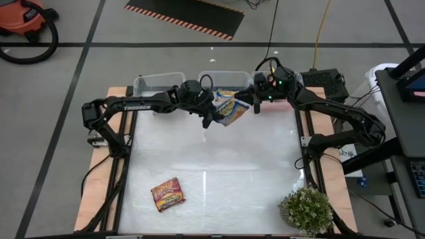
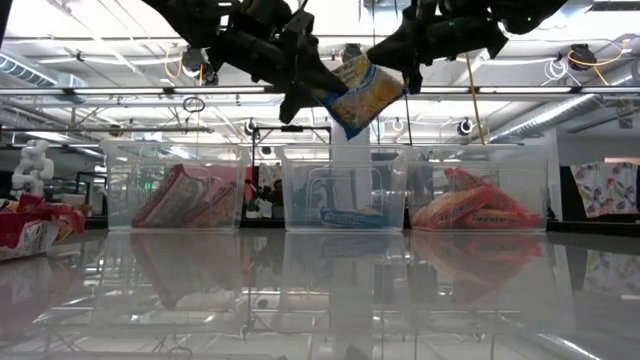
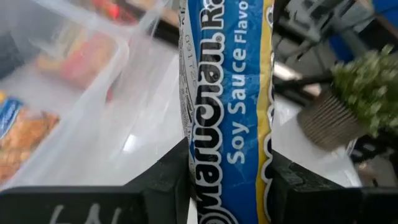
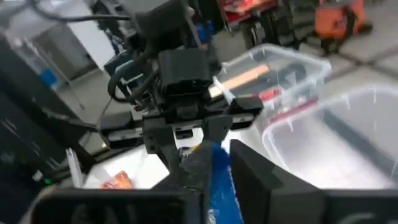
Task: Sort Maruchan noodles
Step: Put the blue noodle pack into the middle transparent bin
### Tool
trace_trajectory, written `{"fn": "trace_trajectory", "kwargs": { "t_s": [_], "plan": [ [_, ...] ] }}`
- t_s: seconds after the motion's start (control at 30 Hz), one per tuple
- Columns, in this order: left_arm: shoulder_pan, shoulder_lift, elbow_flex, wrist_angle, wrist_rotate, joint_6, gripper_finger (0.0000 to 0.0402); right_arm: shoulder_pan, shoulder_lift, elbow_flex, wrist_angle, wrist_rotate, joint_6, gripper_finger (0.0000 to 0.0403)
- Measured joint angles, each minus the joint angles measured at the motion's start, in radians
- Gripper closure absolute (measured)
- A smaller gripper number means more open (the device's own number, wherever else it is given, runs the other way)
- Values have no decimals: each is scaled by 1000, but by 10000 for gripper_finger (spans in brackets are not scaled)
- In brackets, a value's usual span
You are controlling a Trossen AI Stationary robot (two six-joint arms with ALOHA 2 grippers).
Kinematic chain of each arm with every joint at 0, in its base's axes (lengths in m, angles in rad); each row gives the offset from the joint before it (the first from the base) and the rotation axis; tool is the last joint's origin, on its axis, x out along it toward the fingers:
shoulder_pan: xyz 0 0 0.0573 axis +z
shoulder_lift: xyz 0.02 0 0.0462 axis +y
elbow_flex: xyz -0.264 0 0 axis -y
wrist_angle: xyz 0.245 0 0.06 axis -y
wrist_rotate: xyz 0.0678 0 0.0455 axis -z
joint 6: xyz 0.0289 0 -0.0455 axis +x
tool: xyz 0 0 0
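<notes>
The glossy white table (image 1: 219, 166) carries three clear bins (image 2: 343, 190), one red packet (image 1: 168, 194) and a potted plant (image 1: 307, 209).

A blue packet (image 3: 227, 106) with white lettering and a yellow edge stripe hangs top centre between two black grippers. At lower left a red-and-orange packet (image 1: 168, 194) lies on the white table (image 1: 219, 166). Clear bins (image 2: 345, 190) along the back hold red, blue and orange packets.
</notes>
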Motion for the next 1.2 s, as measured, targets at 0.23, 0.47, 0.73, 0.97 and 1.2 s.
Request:
{"fn": "trace_trajectory", "kwargs": {
  "t_s": [0.23, 0.47, 0.73, 0.97, 1.2],
  "plan": [
    [2, -42, -2, -271, 11, 95, 274, -11, -8, -1, -17, -99, 244, 275],
    [2, -116, -1, -372, 19, 181, 273, 51, 0, -1, 0, -134, 399, 220],
    [2, -193, -2, -415, 28, 155, 273, 97, 9, -1, 45, -53, 242, 207],
    [-2, -210, -2, -441, 28, 136, 273, 105, 105, -1, 57, -101, 158, 134],
    [-15, -209, -2, -441, 25, 143, 273, 124, 229, -1, 216, -183, 172, 90]
  ]
}}
